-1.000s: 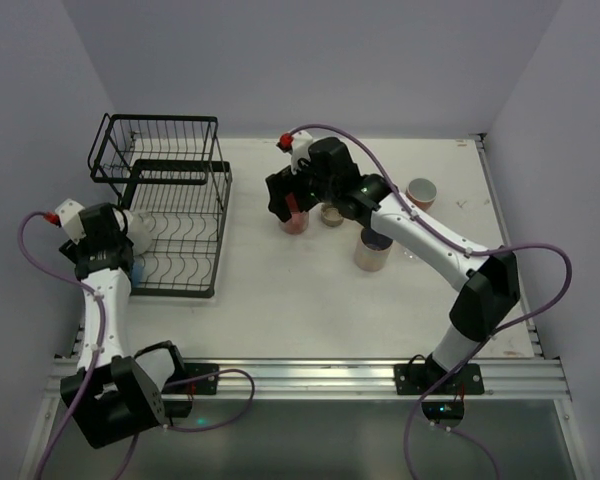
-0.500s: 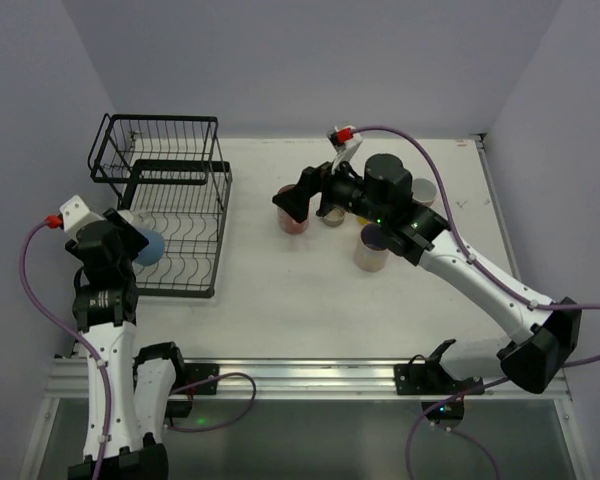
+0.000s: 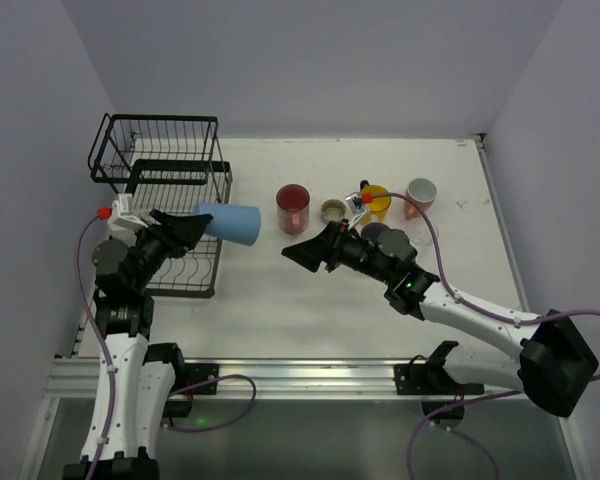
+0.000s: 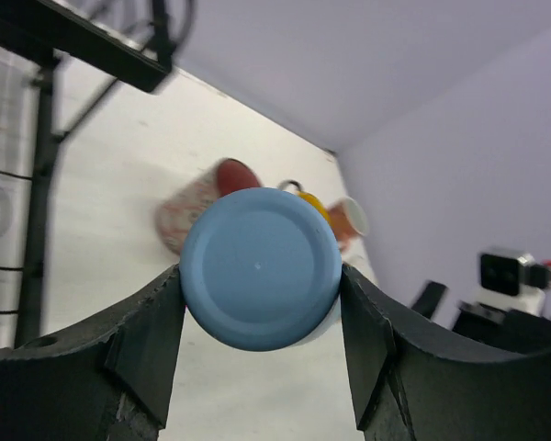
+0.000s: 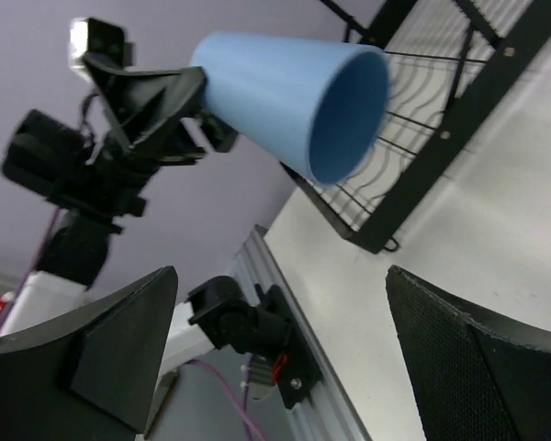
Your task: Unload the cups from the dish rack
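Note:
My left gripper (image 3: 198, 224) is shut on the base of a light blue cup (image 3: 230, 222), held on its side above the table just right of the black wire dish rack (image 3: 165, 160), mouth pointing right. The left wrist view shows the cup's base (image 4: 260, 268) squeezed between both fingers (image 4: 147, 340). My right gripper (image 3: 302, 253) is open and empty, pointing left, a short way right of the cup's mouth. The right wrist view shows the cup (image 5: 294, 101), the rack (image 5: 441, 119) and my wide-open right gripper (image 5: 280, 276).
On the table behind my right arm stand a red speckled cup (image 3: 293, 208), a small beige cup (image 3: 333, 211), a yellow mug (image 3: 374, 198), a salmon-and-white cup (image 3: 420, 192) and a dark cup (image 3: 375, 232), partly hidden by the arm.
My left arm has lifted the blue cup out of the rack and swung it right over the table. My right arm has let go of the red cup and drawn back toward the blue cup.

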Tool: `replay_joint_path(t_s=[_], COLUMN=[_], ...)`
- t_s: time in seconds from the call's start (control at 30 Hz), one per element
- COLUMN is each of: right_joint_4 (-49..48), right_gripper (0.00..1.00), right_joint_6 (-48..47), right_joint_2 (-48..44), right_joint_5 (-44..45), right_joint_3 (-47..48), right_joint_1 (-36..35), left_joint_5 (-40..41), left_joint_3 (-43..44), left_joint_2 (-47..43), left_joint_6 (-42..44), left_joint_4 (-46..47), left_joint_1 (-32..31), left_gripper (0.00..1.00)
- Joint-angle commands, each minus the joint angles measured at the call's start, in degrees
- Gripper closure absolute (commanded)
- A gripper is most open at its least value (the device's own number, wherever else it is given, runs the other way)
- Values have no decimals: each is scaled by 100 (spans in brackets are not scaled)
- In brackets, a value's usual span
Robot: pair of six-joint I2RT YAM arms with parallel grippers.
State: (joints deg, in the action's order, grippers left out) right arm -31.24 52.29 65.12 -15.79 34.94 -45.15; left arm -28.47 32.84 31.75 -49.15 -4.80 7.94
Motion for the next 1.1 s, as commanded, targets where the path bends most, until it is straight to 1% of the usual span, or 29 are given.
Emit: replay_joint_path(t_s=[0.0, 0.03, 0.1, 0.13, 0.17, 0.27, 0.3, 0.33, 0.4, 0.43, 0.47, 0.5, 0.53, 0.57, 0.6, 0.63, 0.67, 0.7, 0.73, 0.77, 0.8, 0.83, 0.87, 0.9, 0.93, 0.97, 1.0, 1.03, 1.07], right_joint_4=[-1453, -1724, -1815, -1911, -1929, -1789, -1780, -1780, -1692, -1588, -1552, -1499, -1272, -1079, -807, 31, 501, 1488, 2047, 2618, 3067, 4116, 4596, 5323, 5635, 5960, 6233, 6801, 7025], right_gripper=[3, 3, 4, 4, 5, 8, 10, 15, 25, 34, 54, 63, 71, 89, 97, 100, 100, 100, 100, 100, 100, 100, 100, 100, 100, 100, 100, 100, 100], right_joint_6=[281, 316, 396, 396, 396, 378, 369, 343, 299, 247, 229, 220, 176, 124, 36, -252, -411, -596, -1032, -1254, -1465, -1911, -2125, -2309, -2642, -2784, -2908, -3100, -3155], right_joint_2=[263, 351, 501, 519, 528, 475, 405, 361, 300, 291, 282, 264, 212, 168, 115, -16, -78, -131, -192, -193, -184, -141, 16, 148, 306, 708, 939, 1176, 1404], right_joint_5=[-327, -328, -180, -109, -39, 137, 181, 260, 322, 322, 331, 349, 375, 462, 506, 568, 629, 760, 936, 938, 1085, 1165, 1305, 1559, 1622, 1771, 1894, 2165, 2351], right_joint_3=[127, 119, 119, 110, 101, 110, 84, 75, 136, 162, 189, 232, 250, 268, 398, 513, 636, 915, 1292, 1296, 1636, 1813, 1997, 2304, 2455, 2796, 2982, 3158, 3490], right_joint_1=[-135, -152, -179, -188, -205, -258, -267, -284, -319, -311, -311, -311, -311, -311, -311, -311, -311, -311, -311, -302, -311, -311, -311, -311, -311, -302, -302, -302, -311], left_joint_5=[-1442, -1460, -1442, -1425, -1416, -1381, -1363, -1320, -1214, -1179, -1144, -1065, -1038, -1012, -890, -784, -644, -216, 49, 313, 629, 1319, 1657, 2235, 2510, 2722, 3133, 3276, 3382], left_joint_3=[-374, -523, -655, -691, -717, -840, -910, -920, -989, -1025, -1051, -1078, -1087, -1061, -886, -737, -552, -150, 237, 240, 571, 670, 749, 811, 820, 777, 724, 654, 488], left_joint_2=[182, 313, 454, 586, 639, 754, 754, 728, 693, 649, 631, 596, 526, 491, 456, 394, 368, 315, 280, 245, 201, 105, 43, -80, -151, -203, -256, -405, -476], left_joint_6=[-1561, -1667, -1861, -1897, -1940, -2054, -2081, -2073, -2055, -2038, -1985, -1933, -1863, -1583, -1346, -1065, -331, 76, 838, 1193, 1545, 1818, 2265, 2452, 2715, 2804, 2883, 2954, 2946], left_joint_4=[2340, 2726, 3045, 3272, 3362, 3669, 3748, 3801, 3802, 3785, 3706, 3610, 3348, 3154, 2882, 2070, 1583, 647, 133, -298, -668, -1263, -1469, -1759, -1848, -1919, -1963, -2007, -1999], left_joint_1=[-468, -591, -1012, -1110, -1311, -1602, -1673, -1726, -1866, -1910, -1980, -1998, -1990, -1999, -1999, -1999, -1999, -1999, -1999, -1990, -1990, -1999, -1990, -1990, -1990, -1990, -1990, -1999, -2007], left_gripper=[76, 76, 76, 76, 76, 76, 76, 75, 72, 66, 58, 33, 18, 4, 0, 0, 0, 0, 0, 0, 0, 0, 0, 0, 0, 0, 0, 0, 0])
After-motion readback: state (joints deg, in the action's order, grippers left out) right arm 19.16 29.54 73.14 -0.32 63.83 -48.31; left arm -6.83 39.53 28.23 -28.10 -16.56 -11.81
